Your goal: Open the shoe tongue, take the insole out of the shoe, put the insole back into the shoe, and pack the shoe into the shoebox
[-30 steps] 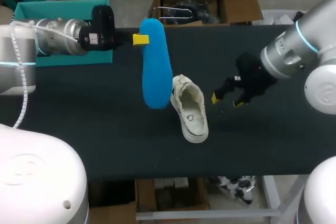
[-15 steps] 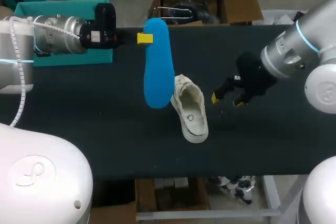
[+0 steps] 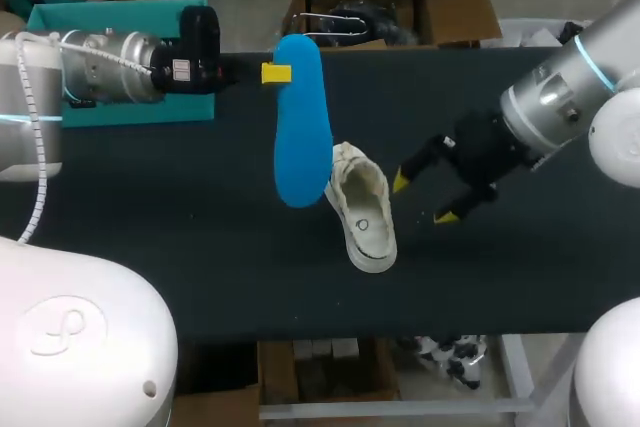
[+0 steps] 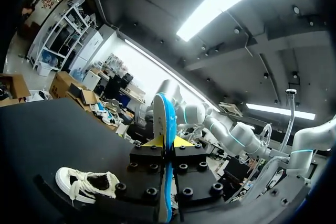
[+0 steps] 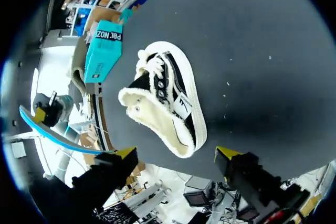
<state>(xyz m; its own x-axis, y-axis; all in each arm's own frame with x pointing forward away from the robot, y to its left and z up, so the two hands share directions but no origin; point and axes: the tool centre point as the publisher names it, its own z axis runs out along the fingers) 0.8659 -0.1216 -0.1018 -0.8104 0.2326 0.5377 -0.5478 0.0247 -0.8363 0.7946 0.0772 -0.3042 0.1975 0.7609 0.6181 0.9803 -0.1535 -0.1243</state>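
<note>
Head view: the fleece-lined shoe (image 3: 362, 209) lies near the middle of the dark table (image 3: 200, 247). The blue insole (image 3: 300, 137) hangs just beside the shoe, its lower end near the shoe's collar. The left gripper (image 3: 272, 74) is clamped on the insole's upper end. The right gripper (image 3: 423, 199) hovers close to the shoe's other side, fingers spread wide and holding nothing. The teal shoebox (image 3: 110, 15) sits at the table's far left edge, partly behind the left arm.

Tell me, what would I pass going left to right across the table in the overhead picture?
First the teal shoebox → blue insole, pinched in the left hand → white shoe → right hand, open.
</note>
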